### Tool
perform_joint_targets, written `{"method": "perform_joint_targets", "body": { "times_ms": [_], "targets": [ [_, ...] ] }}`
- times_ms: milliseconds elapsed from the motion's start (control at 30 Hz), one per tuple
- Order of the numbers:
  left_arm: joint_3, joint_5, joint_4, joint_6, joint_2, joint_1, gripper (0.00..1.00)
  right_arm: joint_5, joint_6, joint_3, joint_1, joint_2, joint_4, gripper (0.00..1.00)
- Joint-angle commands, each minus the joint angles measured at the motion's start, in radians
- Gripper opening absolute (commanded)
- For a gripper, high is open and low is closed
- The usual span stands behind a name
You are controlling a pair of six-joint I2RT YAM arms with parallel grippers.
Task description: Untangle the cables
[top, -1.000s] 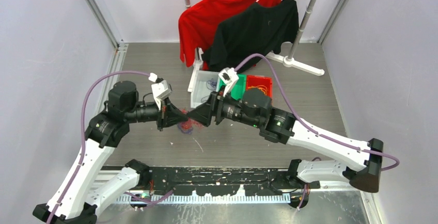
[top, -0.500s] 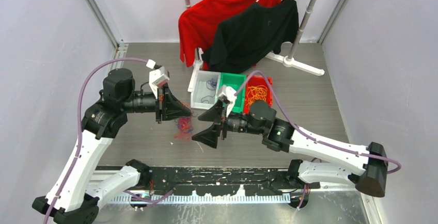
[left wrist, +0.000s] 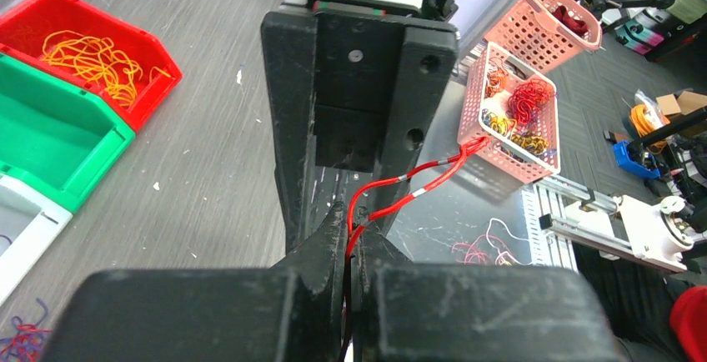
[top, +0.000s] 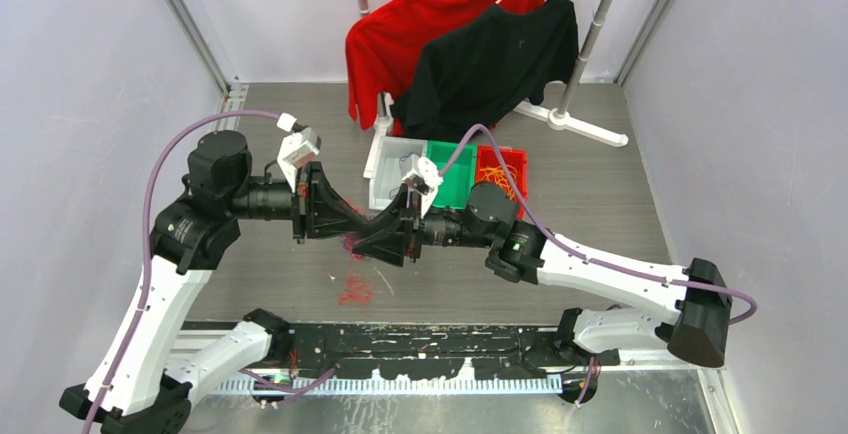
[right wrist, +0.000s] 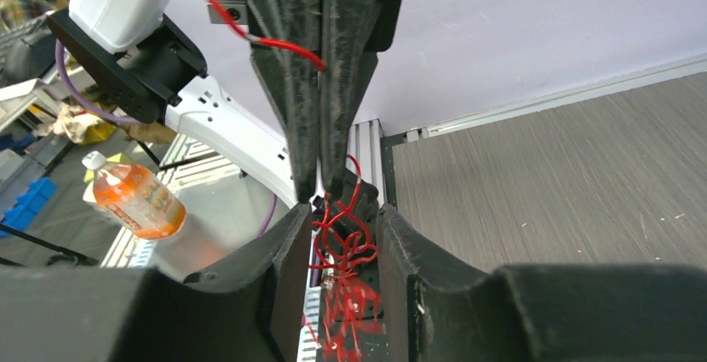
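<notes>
My left gripper is shut on a thin red cable that loops out from its tips. In the top view it meets my right gripper tip to tip above the table. My right gripper is open, and a small tangle of red cables hangs from the left fingertips into the gap between its fingers. A loose red bunch hangs in the air below. Orange cables fill the red bin.
White bin, green bin and red bin stand in a row behind the grippers. Purple wires lie by the white bin. Red and black shirts hang on a rack at the back. A pink basket sits off the table.
My right gripper has moved back in to the left gripper and narrowed its wide-open jaws around the hanging red cables. A red bunch now hangs below the grippers.
</notes>
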Motion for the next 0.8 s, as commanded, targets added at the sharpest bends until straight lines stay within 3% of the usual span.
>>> {"method": "perform_joint_targets", "body": {
  "times_ms": [0, 200, 467, 767],
  "targets": [
    [0.052, 0.037, 0.025, -0.024, -0.008, -0.004, 0.00, -0.004, 0.095, 0.055, -0.004, 0.037, 0.111, 0.39],
    [0.074, 0.037, 0.030, -0.028, -0.008, -0.004, 0.00, -0.035, 0.174, 0.047, -0.003, 0.085, 0.167, 0.40],
    [0.089, 0.035, 0.035, -0.022, -0.009, -0.004, 0.00, -0.030, 0.193, 0.037, -0.003, 0.089, 0.171, 0.25],
    [0.149, 0.037, 0.034, -0.020, 0.008, -0.004, 0.00, 0.023, 0.200, -0.059, -0.002, 0.065, 0.176, 0.36]
  ]
}}
